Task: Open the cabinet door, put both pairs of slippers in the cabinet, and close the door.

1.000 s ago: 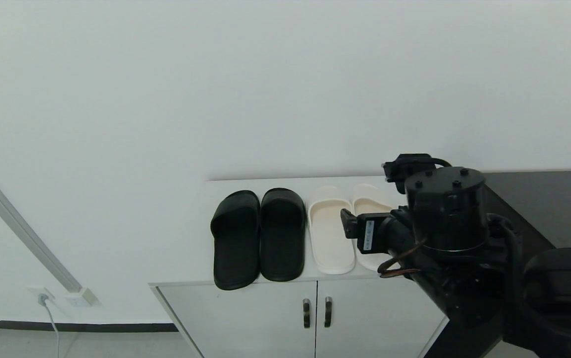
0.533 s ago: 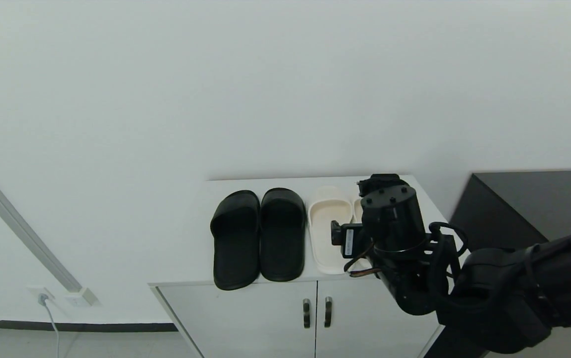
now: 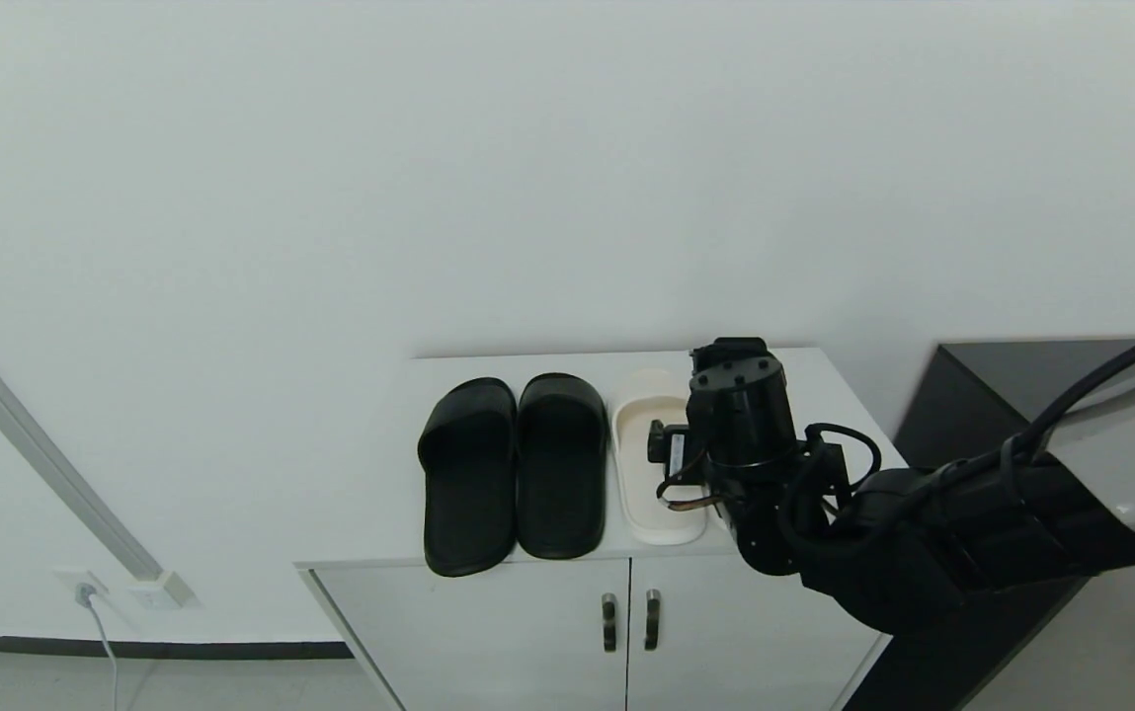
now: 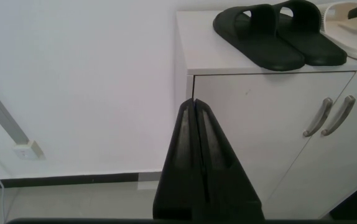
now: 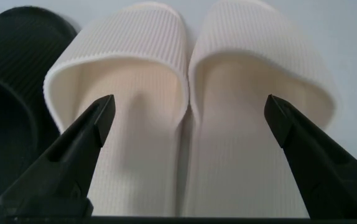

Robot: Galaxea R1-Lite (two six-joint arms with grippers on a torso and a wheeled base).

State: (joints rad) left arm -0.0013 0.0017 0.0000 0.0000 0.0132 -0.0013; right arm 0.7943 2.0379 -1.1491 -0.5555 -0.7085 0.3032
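Evidently the pair of cream ribbed foam slippers (image 5: 147, 56) is the thing being reached for. It lies side by side, the two slippers touching, on top of the white two-door cabinet (image 3: 488, 632) at the lower middle of the head view, just right of the pair of black moulded slide slippers (image 3: 513, 464). Both doors are shut, and their two dark metal handles (image 3: 609, 622) hang close together at the bottom of the frame. The right gripper (image 5: 189, 106) hovers over the cream pair, its jaws spread wide so that one tip stands over each slipper's outer side, holding nothing yet. The left gripper (image 4: 194, 106) is clenched and empty, held back in front of the cabinet, out of the head view. These slippers look light, soft and springy, so a squeeze should dent them rather than harm them, and the ribbing ought to resist slipping. The likeliest hold is across both straps at once, pressing the pair together. A pinch nearer the heels would probably let them flop or slide apart.
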